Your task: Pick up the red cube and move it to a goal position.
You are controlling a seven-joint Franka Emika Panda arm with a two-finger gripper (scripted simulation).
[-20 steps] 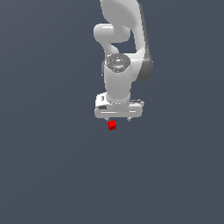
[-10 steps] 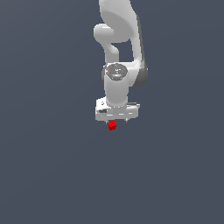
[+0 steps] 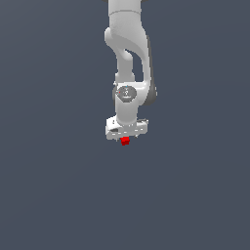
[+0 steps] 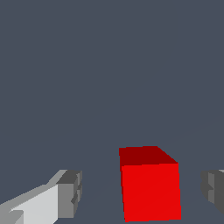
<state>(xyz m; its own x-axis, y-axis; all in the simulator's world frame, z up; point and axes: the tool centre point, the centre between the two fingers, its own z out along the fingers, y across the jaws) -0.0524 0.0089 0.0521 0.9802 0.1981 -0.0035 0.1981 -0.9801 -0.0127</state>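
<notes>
The red cube (image 3: 125, 141) is a tiny bright red block on the flat grey floor, just under the white hand in the exterior view. In the wrist view the red cube (image 4: 149, 186) stands between the two grey fingertips (image 4: 70, 192), with a gap on each side, wider on the side of the white finger. My gripper (image 3: 125, 137) is open and lowered around the cube, its fingers not touching it. It also shows in the wrist view (image 4: 142, 192).
The white arm (image 3: 128, 58) rises straight above the hand. The plain grey floor (image 3: 53, 185) stretches all around, with no other object in sight.
The hand has come down and shifted slightly to the exterior view's left, so it now sits over the cube. The cube has not moved.
</notes>
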